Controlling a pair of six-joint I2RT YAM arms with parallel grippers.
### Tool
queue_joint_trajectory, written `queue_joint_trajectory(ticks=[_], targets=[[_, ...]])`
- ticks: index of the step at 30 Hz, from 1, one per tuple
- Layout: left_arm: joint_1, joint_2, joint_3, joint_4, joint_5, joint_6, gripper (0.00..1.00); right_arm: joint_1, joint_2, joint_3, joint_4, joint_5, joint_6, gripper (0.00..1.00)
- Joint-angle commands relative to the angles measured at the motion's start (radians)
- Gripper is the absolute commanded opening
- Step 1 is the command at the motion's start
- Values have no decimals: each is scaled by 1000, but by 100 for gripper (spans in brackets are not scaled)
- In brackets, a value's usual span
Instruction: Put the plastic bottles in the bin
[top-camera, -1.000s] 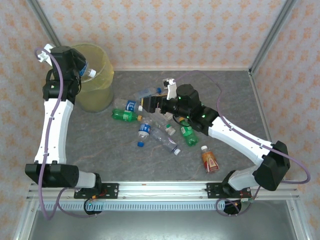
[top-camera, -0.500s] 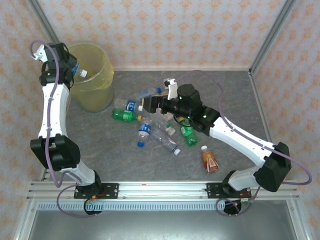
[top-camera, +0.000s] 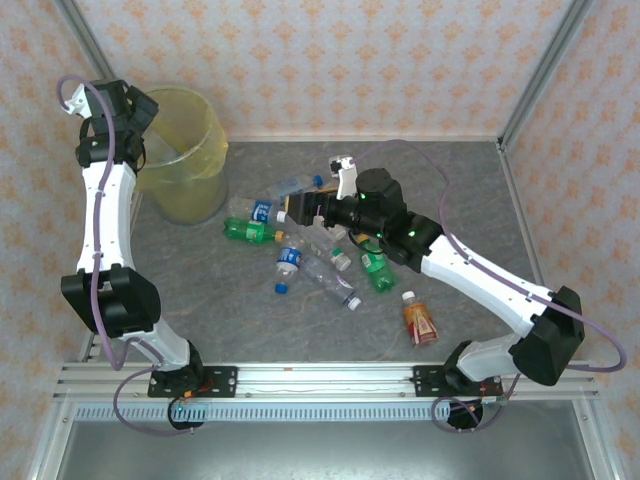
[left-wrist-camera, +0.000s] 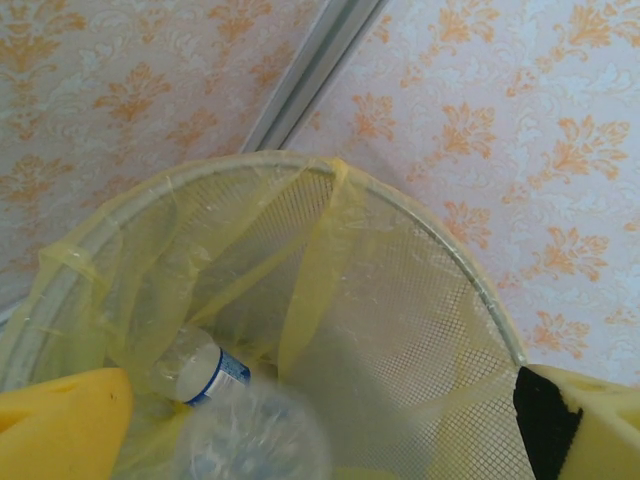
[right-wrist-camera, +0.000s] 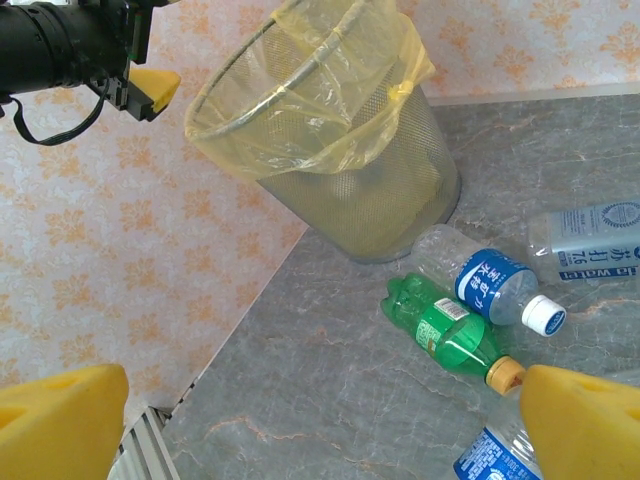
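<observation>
While the left end effector (left-wrist-camera: 320, 405) hangs over the bin (left-wrist-camera: 442, 252), fingers wide apart, clear bottles (left-wrist-camera: 205, 370) lie inside its yellow liner (left-wrist-camera: 310, 290); right end effector (right-wrist-camera: 325, 420), also apart, hovers over loose bottles (right-wrist-camera: 450, 335) right of the bin.

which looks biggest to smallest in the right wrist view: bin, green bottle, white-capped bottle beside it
1. bin, by far the largest
2. green bottle and white-capped bottle look about the same size, so no ranking between them
</observation>
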Motion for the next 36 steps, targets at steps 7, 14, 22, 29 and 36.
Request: queue_joint_trajectory(ticks=[7,14,22,29,36], targets=[[-2,-113,-90,51,99,-43,99,22,-15,4,36,5,5,100],[-52,-197,-182,79,118,-36,99,26,2,10,39,-4,11,100],[-188,-280,-257,63,66,20,97,28,5,6,45,5,22,100],[-315,-364,-411,61,56,17,93,28,7,-1,55,25,32,100],[-461,-447,-614,59,11,-36,91,29,-32,-41,71,131,38,100]])
